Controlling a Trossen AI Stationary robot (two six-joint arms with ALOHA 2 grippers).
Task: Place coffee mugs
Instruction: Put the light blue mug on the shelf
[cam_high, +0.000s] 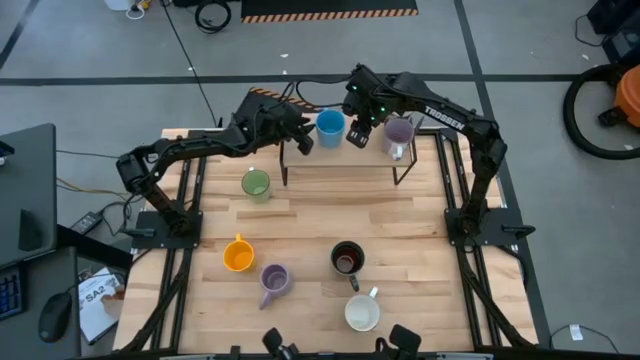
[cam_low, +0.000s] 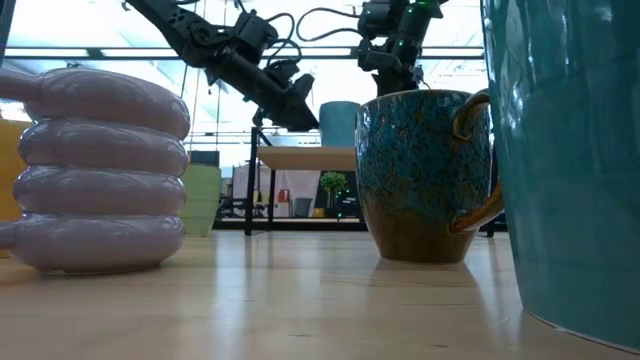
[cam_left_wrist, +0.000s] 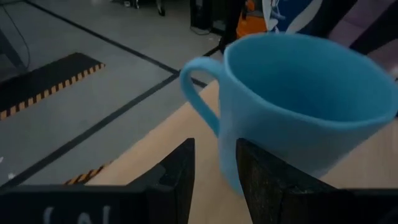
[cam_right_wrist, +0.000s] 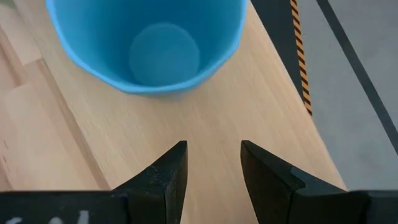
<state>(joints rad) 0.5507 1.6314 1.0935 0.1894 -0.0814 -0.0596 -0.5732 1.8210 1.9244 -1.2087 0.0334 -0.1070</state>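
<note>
Filling the low view's right edge, a teal mug (cam_low: 575, 150) stands nearest. The right wrist view shows inside the blue mug (cam_right_wrist: 149, 43) on the far shelf (cam_high: 340, 160); both the left gripper (cam_left_wrist: 214, 171) and right gripper (cam_right_wrist: 213, 165) stand spread, holding nothing.

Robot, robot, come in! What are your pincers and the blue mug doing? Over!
Both pincers open. Left pincer and right pincer flank blue mug on raised shelf. Lilac mug stands beside.
</note>
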